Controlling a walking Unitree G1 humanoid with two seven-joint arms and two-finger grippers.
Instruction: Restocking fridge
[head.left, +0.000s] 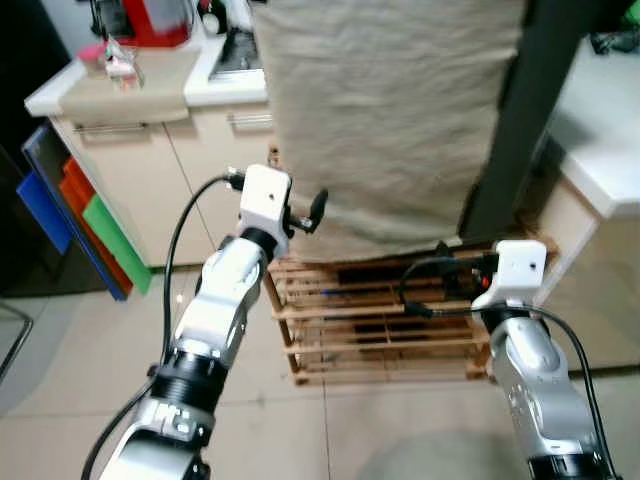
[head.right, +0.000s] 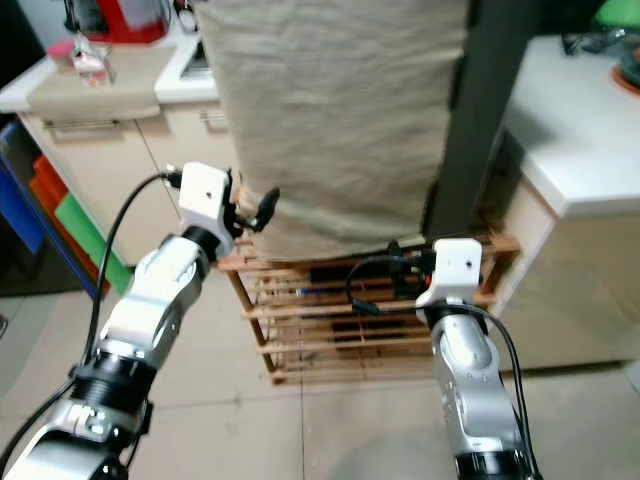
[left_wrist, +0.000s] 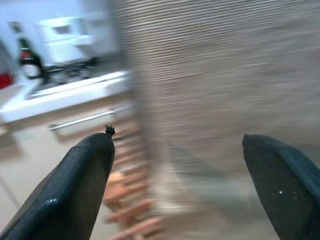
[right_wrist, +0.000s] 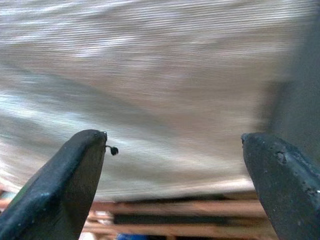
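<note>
**Approach stage: both arms raised toward a cloth-draped unit, nothing yet in hand**

The robot stood facing a tall unit covered by a beige cloth, with a dark upright panel along its right edge. No fridge could be identified with certainty; the draped unit may have been it, but that was only a guess. Both arms were lifted forward. The left gripper pointed at the cloth's left edge with its fingers spread wide and empty. The right gripper faced the cloth's lower hem, fingers likewise spread and holding nothing.

The step in hand looked like an approach, before any item had been picked up. The next move probably called for finding the stock and a way into the unit, perhaps by shifting the cloth.

Below the cloth sat a low wooden slatted rack; its shelves looked dark, and what lay in them could not be made out. On the white tabletop to the left stood a red appliance and a small pink item, too small to name.
</note>
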